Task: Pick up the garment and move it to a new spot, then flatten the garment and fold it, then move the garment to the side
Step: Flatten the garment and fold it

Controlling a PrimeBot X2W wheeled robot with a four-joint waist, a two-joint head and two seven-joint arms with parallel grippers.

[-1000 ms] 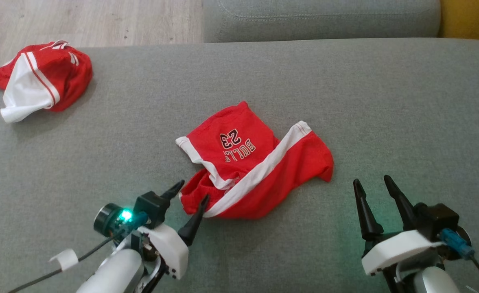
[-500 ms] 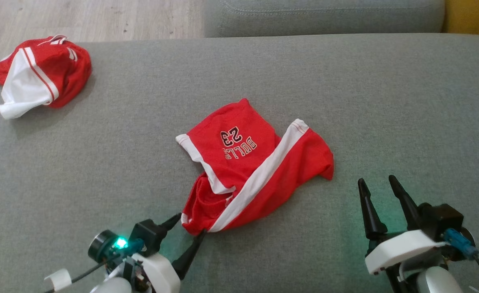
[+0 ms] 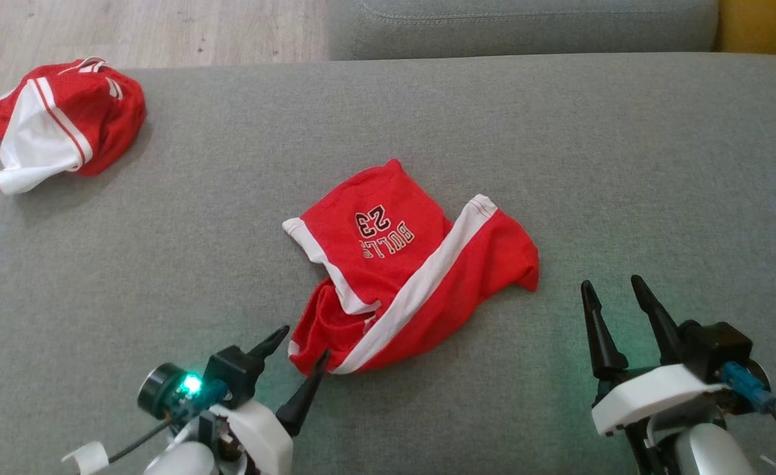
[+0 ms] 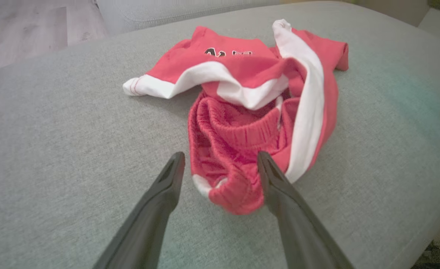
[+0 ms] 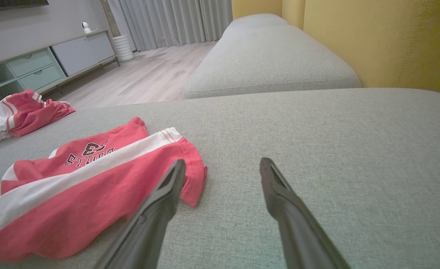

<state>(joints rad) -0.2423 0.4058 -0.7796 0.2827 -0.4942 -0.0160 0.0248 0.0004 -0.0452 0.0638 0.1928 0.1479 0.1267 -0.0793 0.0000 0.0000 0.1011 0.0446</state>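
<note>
Garment [image 3: 401, 277]: red shorts with white side stripes, lying crumpled near the middle of the grey sofa cushion [image 3: 592, 145] and not yet lifted.
Long axis: judged to run diagonally, from the bunched waistband end at the near left to the leg hem at the far right.
Left gripper [image 4: 220, 154]: the jaws are spread wide and nothing is held. The waistband bunch is seen between the two fingers, right at their tips; whether cloth is touched cannot be told.
Right gripper [image 3: 611, 281]: the jaws are likewise wide apart and empty. It is set off to the right of the shorts, near the leg hem but apart from it.
Nearer arm: the left — a short advance and a closing would probably be enough for the pick-up.
Other cloth: a second red-and-white garment [image 3: 58, 125] is seen at the cushion's far-left corner — well apart.
</note>
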